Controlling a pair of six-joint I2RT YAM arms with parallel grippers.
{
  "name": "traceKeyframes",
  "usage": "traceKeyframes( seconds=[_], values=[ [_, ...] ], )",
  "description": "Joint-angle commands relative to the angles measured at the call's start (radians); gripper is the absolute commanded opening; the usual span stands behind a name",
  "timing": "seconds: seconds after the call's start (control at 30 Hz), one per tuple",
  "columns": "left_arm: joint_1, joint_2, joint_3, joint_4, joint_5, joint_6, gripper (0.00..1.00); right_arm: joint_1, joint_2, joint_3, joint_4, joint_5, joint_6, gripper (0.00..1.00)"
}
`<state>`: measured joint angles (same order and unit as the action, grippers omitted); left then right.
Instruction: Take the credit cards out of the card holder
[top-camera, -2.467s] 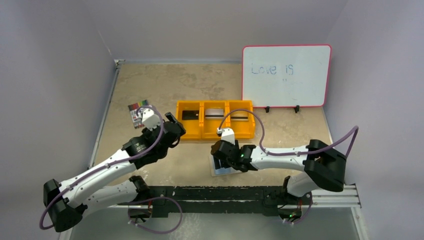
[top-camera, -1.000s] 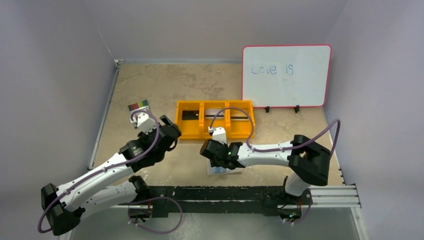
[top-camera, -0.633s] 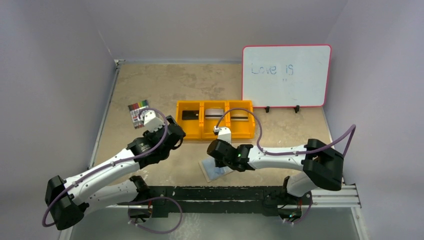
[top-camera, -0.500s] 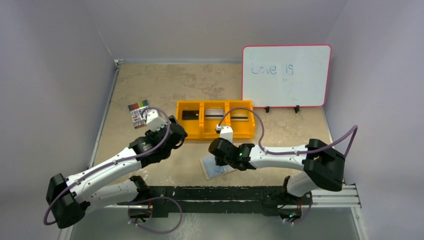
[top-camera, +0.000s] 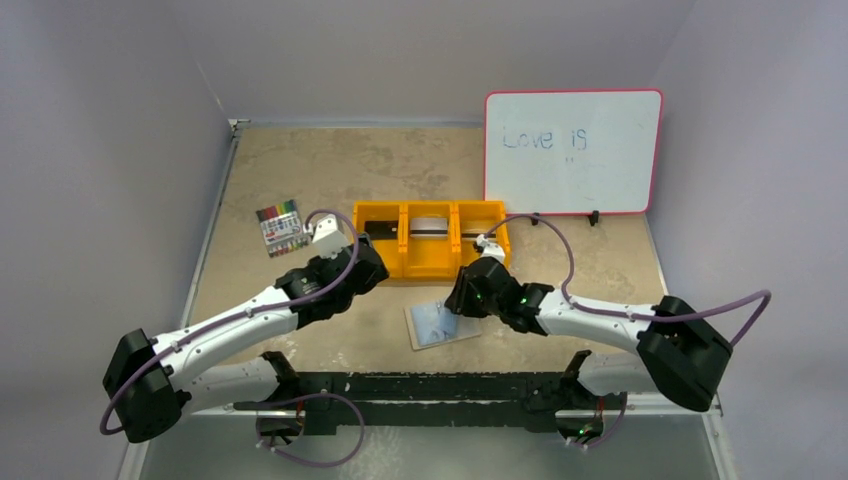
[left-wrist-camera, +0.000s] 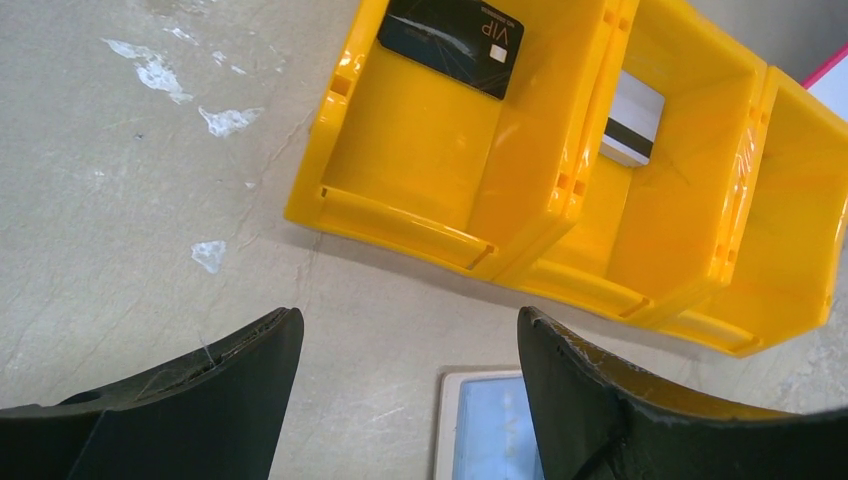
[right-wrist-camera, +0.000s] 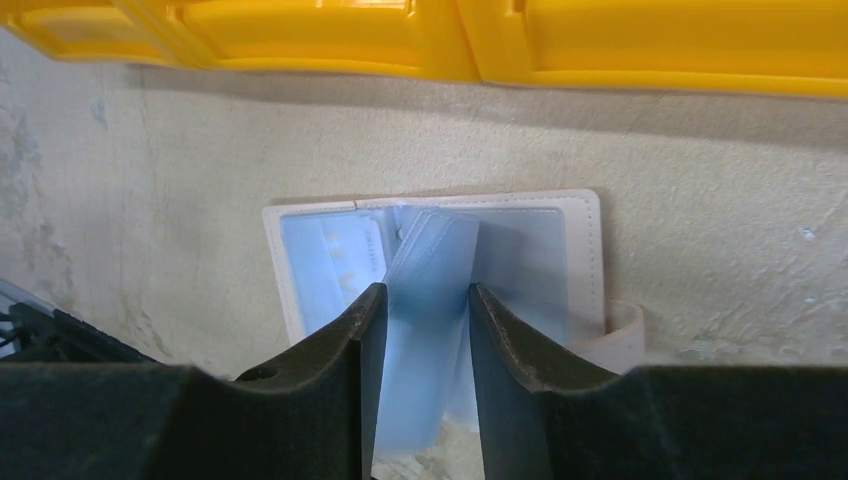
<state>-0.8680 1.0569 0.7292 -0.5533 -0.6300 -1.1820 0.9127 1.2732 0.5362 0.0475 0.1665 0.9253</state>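
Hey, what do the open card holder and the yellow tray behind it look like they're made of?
Card holder: probably faux leather. The outside is matte beige with stitching along the rim. Its inner sleeves look like soft, translucent blue plastic, and one is curling up.
Tray: rigid moulded plastic with a glossy finish, judging by the highlights on its walls.

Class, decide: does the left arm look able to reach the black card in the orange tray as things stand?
Probably yes. The left gripper hovers open just short of the tray; the black card lies uncovered in its open-topped end compartment, with only the low front wall between.
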Motion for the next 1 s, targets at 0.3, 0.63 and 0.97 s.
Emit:
traceKeyframes(
  seconds=[0.3, 0.63, 0.97],
  values=[
    [0.0, 0.021, 0.049, 0.065, 0.046, 0.037, 0.77, -0.021, -0.073, 0.095, -0.305, 0.214, -0.04, 0.41],
    [0.0, 0.019, 0.049, 0.062, 0.042, 0.032, 0.77, -0.019, -0.126, 0.186, -0.23, 0.118, -0.225, 0.41],
    [0.0, -0.059, 0.047, -0.034, -0.076, -0.043, 0.76, 0.165, 0.054, 0.237, -0.17, 0.146, -0.241, 0.57]
  ],
)
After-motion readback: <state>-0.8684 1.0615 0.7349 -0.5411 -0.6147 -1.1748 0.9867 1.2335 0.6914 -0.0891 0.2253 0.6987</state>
